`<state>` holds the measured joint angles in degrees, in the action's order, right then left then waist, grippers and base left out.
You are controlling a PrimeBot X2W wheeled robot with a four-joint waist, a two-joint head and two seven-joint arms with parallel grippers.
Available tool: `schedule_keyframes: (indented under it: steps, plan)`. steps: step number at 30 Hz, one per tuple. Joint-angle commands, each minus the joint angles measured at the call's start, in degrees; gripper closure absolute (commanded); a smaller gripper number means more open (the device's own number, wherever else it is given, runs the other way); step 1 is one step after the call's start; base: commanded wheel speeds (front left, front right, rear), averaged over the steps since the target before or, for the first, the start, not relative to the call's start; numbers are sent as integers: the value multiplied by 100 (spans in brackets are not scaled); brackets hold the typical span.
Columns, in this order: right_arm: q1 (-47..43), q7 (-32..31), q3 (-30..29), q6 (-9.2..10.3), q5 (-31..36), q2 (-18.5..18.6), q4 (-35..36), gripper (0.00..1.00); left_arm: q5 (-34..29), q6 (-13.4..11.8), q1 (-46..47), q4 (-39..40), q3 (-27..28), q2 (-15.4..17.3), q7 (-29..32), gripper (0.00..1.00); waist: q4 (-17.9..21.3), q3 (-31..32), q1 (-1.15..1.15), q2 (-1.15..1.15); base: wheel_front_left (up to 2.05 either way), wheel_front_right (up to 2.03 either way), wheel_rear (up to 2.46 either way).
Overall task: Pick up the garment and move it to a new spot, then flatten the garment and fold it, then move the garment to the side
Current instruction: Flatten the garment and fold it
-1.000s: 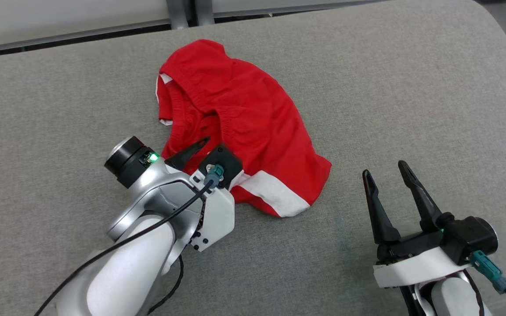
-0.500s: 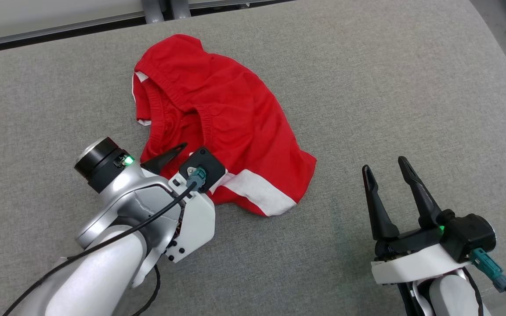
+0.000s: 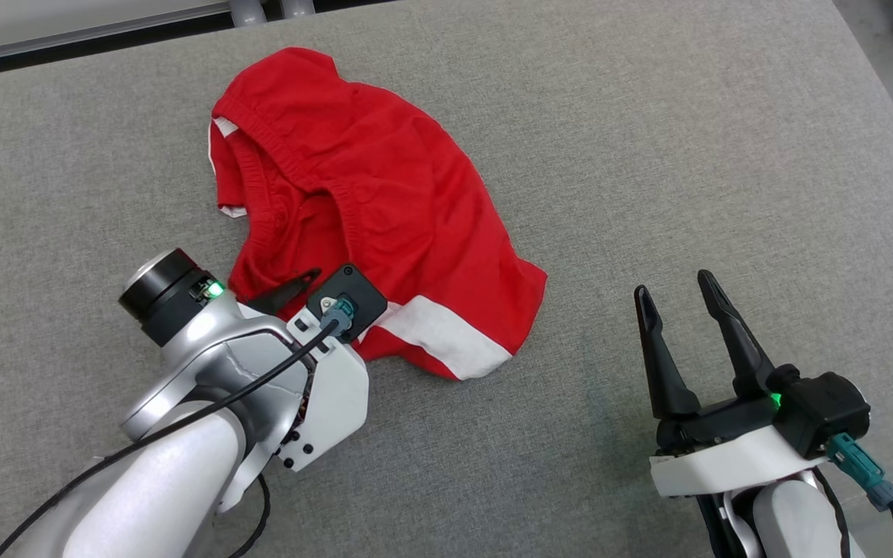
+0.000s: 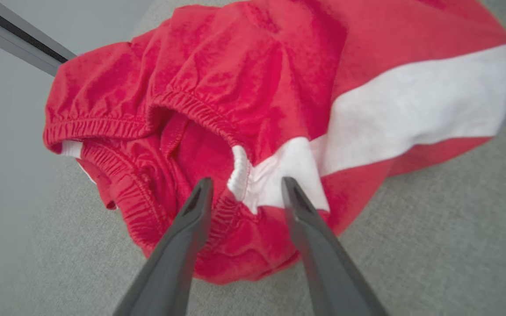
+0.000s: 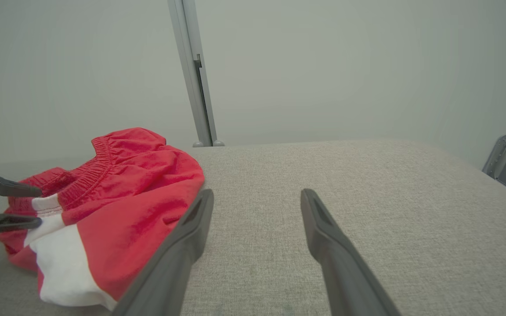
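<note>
- Straddling the gathered elastic waistband (image 4: pixel 200 112) of the crumpled red cloth garment with a broad white stripe (image 3: pixel 384 201), the left pincer (image 4: pixel 245 186) stands open. One dark finger is on each side of the spot where red meets white (cloth sits between them, but no pinch shows).
- The garment lies in a loose heap on the grey fabric-covered desk (image 3: pixel 725 155), left of centre in the head view.
- Its long axis runs slantwise, from a hump at the far left down to the white-striped hem (image 3: pixel 446 341) at the near right.
- The left pincer meets the garment at its near-left edge, so the bulk of the cloth lies ahead of the fingers and off to the robot's right.
- The right pincer (image 3: pixel 670 283) is open and empty over bare desk, well apart from the hem and to its right.
- The left arm is plainly the nearer one. The pick-up probably turns on its fingers meeting squarely across that waistband fold, not sliding off the rounded edge.
</note>
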<state>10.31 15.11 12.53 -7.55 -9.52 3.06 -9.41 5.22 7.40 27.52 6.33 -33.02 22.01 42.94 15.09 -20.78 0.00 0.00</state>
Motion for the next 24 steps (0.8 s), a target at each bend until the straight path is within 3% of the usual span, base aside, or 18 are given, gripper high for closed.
schedule_keyframes:
  steps: [1, 8, 12, 15, 19, 21, 22, 24]
  plan:
    - [40, 1, -14, 12, -15, 1, 3, 0, 82, -14, 73, -10, -32, 33, 17, 100, 10, -5, 0, 0, 0, 0, 0]
    - [22, 1, -19, 12, -16, -8, -22, 0, 416, -4, 141, 66, -151, 82, -51, 100, 0, 23, 0, 0, 0, 0, 0]
    - [86, 1, -11, 12, -53, -14, -31, 0, 1418, 2, 191, 162, -96, -78, -302, 100, 46, 90, 0, 0, 0, 0, 0]
    - [122, 1, 11, 12, -180, -14, -14, 0, 1990, 1, 458, 191, 34, 223, -307, 100, 131, 146, 0, 0, 0, 0, 0]
    - [188, 1, 13, 12, -346, -16, 32, 0, 1867, 3, 817, 296, 93, 819, 33, 100, 257, 74, 0, 0, 0, 0, 0]
    - [178, 0, -10, 12, -424, -14, 29, 0, 1683, 4, 871, 406, 20, 1050, 229, 11, 314, 25, 0, 0, 0, 0, 0]
    - [151, 1, -22, 12, -446, -14, 19, 0, 1596, 3, 851, 480, -30, 1117, 276, 0, 324, 11, 0, 0, 0, 0, 0]
    - [87, 1, -25, 12, -482, -16, 9, 0, 1403, -65, 725, 603, -140, 1191, 342, 0, 332, -26, 0, 0, 0, 0, 0]
